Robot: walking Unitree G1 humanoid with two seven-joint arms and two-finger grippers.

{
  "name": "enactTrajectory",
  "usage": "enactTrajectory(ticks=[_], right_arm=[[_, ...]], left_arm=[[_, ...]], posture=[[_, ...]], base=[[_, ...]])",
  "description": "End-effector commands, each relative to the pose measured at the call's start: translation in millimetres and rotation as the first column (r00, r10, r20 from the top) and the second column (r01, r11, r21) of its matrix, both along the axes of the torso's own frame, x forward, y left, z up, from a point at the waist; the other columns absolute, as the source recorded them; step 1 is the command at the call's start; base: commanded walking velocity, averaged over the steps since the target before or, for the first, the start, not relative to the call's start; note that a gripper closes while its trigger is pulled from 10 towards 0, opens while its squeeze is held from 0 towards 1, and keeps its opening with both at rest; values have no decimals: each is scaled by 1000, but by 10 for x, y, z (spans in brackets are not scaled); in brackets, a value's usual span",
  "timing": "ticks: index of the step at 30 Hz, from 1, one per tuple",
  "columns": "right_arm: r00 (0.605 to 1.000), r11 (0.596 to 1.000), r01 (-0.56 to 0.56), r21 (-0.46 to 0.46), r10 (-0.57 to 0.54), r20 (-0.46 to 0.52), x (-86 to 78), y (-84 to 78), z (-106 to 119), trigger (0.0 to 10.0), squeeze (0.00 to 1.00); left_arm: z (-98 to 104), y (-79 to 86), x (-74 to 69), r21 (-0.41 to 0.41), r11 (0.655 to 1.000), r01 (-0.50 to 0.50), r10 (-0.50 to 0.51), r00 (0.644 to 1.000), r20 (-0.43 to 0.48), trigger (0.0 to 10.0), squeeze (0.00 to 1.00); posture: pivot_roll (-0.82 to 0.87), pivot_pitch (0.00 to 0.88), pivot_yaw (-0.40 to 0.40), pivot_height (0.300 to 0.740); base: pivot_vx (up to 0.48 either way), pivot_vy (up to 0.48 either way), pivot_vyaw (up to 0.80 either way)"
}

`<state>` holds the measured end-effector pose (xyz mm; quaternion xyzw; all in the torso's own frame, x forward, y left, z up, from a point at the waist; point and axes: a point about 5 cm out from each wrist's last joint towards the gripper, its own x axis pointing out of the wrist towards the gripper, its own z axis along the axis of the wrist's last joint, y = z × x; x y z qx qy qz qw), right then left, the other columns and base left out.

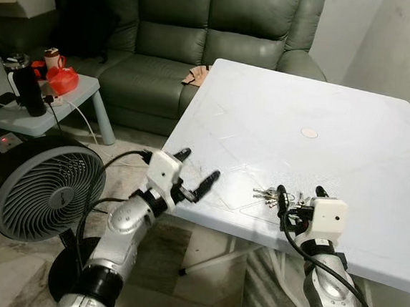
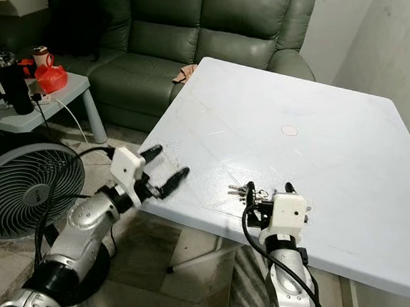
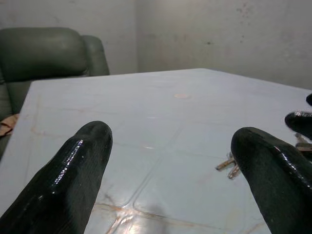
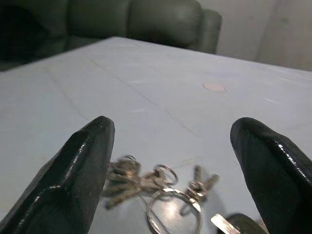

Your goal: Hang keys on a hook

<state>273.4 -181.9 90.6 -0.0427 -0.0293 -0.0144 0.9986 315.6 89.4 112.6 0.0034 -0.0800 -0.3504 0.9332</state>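
Silver arms reach from our own body toward a white plastic worktop (image 1: 350, 137), and nearest to us, at about five o'clock in the head view, our right claw (image 1: 300, 196) sits low on the near edge with its two black fingers spread wide, released and gripping nothing. Between those fingers lies the bunch of keys (image 4: 161, 187), flat on the worktop: several keys fanned out from linked metal rings, one large ring (image 4: 173, 209) closest to the wrist camera. The fingers stand to either side of the bunch; we cannot tell whether either is touching it.

At about eight o'clock our left claw (image 1: 198, 169) hangs just off the worktop's near left edge, also released, fingers apart and empty, aimed across the surface toward the keys.

Further out, a small round pale disc (image 1: 309, 132) sits near the middle of the worktop. Beyond it, at twelve o'clock, stands a dark green sofa (image 1: 194, 30). At nine o'clock a black floor fan (image 1: 40, 186) rests on the floor, and behind it a low side table (image 1: 81, 92) carries a red bag (image 1: 62, 80) and a dark flask (image 1: 28, 88).

By our reading, the task has barely begun: the keys are not yet lifted, and grasping, carrying and hanging all remain. No hook can be made out.
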Motion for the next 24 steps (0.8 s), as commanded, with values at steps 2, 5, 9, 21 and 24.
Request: enactTrajectory(ticks=[2,5,9,21,24], right_arm=[[1000,1000,20,-12,-21,-10,-7,-67,-10,10000,0],[993,993,-114,-7,114,35,-75,-9,24,10000,0],[998,997,-69,31,69,2,-54,-44,2,10000,0],[994,993,-108,40,108,14,-58,-4,14,10000,0],[994,993,-109,40,109,17,-47,-8,23,10000,0]], left_arm=[[52,-7,4,3,1000,9,-9,1000,24,10000,0],[65,29,17,-4,1000,-5,5,1000,26,10000,0],[81,66,43,-18,1000,-22,22,1000,21,10000,0],[100,77,57,-12,999,-34,34,999,29,10000,0],[108,79,61,-1,999,-37,37,999,38,10000,0]], posture=[[-61,19,-14,740],[-62,20,-14,740],[-65,27,-12,740],[-61,34,-10,740],[-61,34,-10,740]], base=[[0,0,0],[0,0,0],[0,0,-133],[0,0,-546],[0,0,-575]])
